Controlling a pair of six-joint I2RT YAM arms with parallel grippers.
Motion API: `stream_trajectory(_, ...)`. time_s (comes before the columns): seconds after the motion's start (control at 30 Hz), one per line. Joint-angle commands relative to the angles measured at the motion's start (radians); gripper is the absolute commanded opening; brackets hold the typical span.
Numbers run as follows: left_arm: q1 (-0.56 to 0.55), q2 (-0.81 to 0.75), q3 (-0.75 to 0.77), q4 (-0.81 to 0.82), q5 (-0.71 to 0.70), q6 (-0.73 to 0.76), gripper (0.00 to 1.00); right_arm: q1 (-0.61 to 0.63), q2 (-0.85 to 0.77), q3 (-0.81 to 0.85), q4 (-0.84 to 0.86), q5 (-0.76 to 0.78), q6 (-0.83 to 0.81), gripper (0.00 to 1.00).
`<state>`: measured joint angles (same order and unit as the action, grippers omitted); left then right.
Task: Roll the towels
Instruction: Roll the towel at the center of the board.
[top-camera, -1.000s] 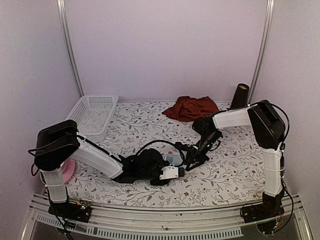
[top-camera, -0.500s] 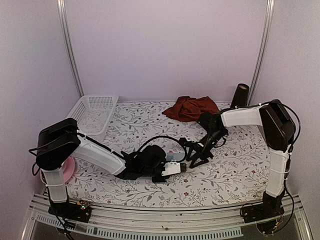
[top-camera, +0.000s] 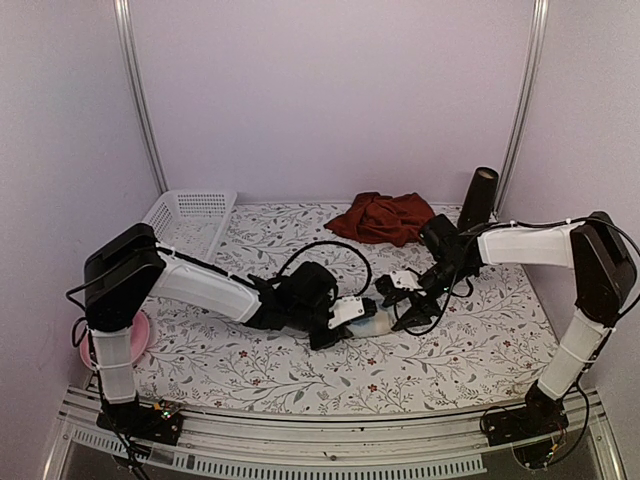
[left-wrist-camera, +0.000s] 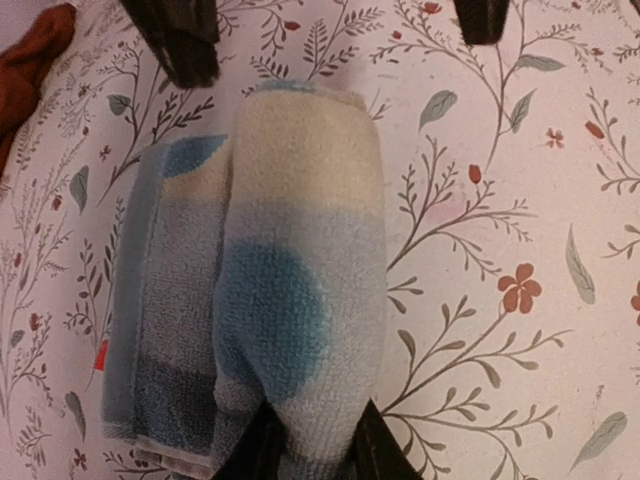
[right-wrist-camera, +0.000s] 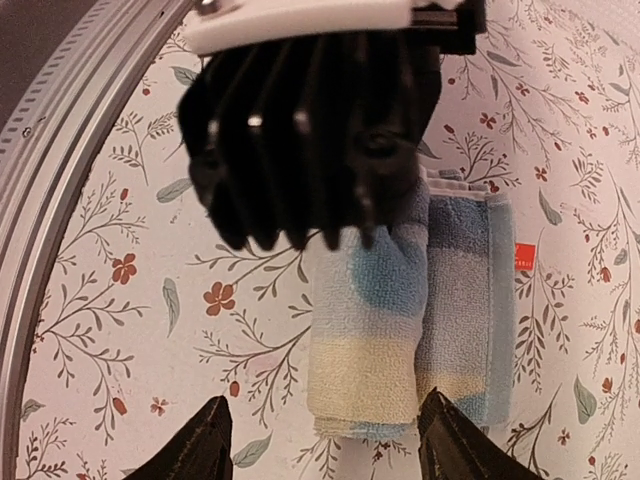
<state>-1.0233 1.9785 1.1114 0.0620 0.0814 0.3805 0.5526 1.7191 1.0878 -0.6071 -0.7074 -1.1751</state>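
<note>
A robot lab booth: plain walls (top-camera: 330, 90), aluminium rail (top-camera: 330, 428), floral-clothed table (top-camera: 480, 352).

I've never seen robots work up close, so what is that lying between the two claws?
The checked towel, partly rolled, reaches from the left gripper to the open right gripper; both wrist views show it.

High fixed view looking down the table (top-camera: 480, 350), wrist views close, opposed, sharing the checked towel (left-wrist-camera: 300, 280)

The right gripper (top-camera: 398, 305) has drawn back to the right, away from the checked towel (left-wrist-camera: 300, 270), and its jaws have spread wider. The left gripper (left-wrist-camera: 310, 445) has edged slightly farther in, tightening on the roll's end.
</note>
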Motion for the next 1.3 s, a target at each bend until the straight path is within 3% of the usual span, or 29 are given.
stream_trajectory(0.0,0.043,0.051,0.061,-0.178,0.133,-0.102,0.21,0.036,0.021,-0.024,0.063,0.033,-0.028,0.63)
stream_trajectory(0.3,0.122,0.100,0.118,-0.260,0.278,-0.195,0.21,0.085,0.078,-0.030,0.110,0.062,0.009,0.62)
stream_trajectory(0.7,0.163,0.119,0.119,-0.274,0.415,-0.201,0.24,0.093,0.107,-0.054,0.294,0.210,0.145,0.61)
stream_trajectory(1.27,0.205,0.107,0.097,-0.224,0.508,-0.239,0.41,0.128,0.213,-0.012,0.331,0.333,0.207,0.40)
